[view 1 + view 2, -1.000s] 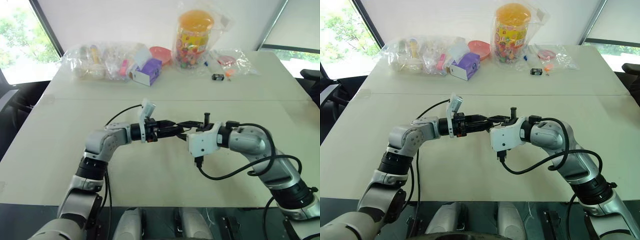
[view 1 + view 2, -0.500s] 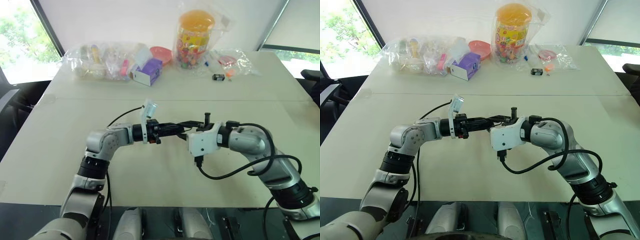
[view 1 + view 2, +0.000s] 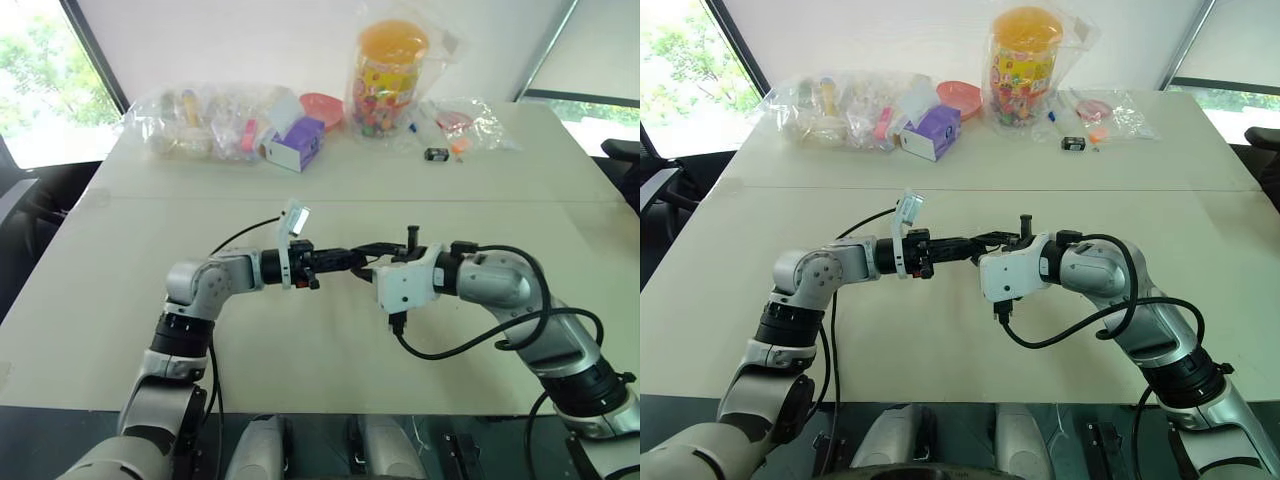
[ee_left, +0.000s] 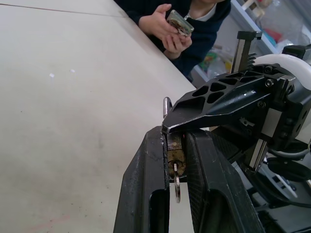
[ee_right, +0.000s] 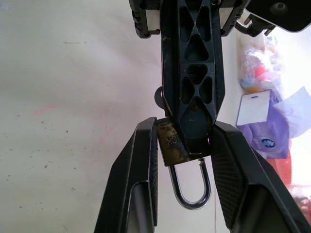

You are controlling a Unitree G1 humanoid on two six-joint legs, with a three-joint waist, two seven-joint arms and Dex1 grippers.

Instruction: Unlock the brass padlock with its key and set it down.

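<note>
Left eye view: both arms meet above the middle of the table (image 3: pixel 120 300), the left gripper (image 3: pixel 352 258) pointing level toward the robot's right, the right gripper (image 3: pixel 368 252) angled in from the other side; fingertips overlap at one spot, held clear of the tabletop.

Right wrist view: the brass padlock (image 5: pixel 174 143) sits between the right gripper's two fingers (image 5: pixel 146 165), shackle (image 5: pixel 190 187) hanging toward the wrist and open, one leg out of the body. One finger lies against the brass; the other stands a little off it, with the left gripper's finger wedged in that gap. Right grip on the lock: looks clamped, contact on the second side not fully visible.

Left wrist view: left gripper's fingers (image 4: pixel 146 184) closed tight on the padlock's lower end, a thin key ring (image 4: pixel 176 187) dangling between them. The key blade itself cannot be made out. A person's hands (image 4: pixel 163 26) hold a phone beyond the far table edge.

Open room: bare tabletop all round and beneath the grippers, wide on both sides up to the near edge. Clutter is confined to the far edge, well apart from the arms: plastic bags (image 3: pixel 195 120), purple box (image 3: pixel 295 143), candy jar (image 3: pixel 387 70), small black object (image 3: pixel 435 154). A seam (image 3: pixel 150 198) runs across the table between the clutter and the arms.
</note>
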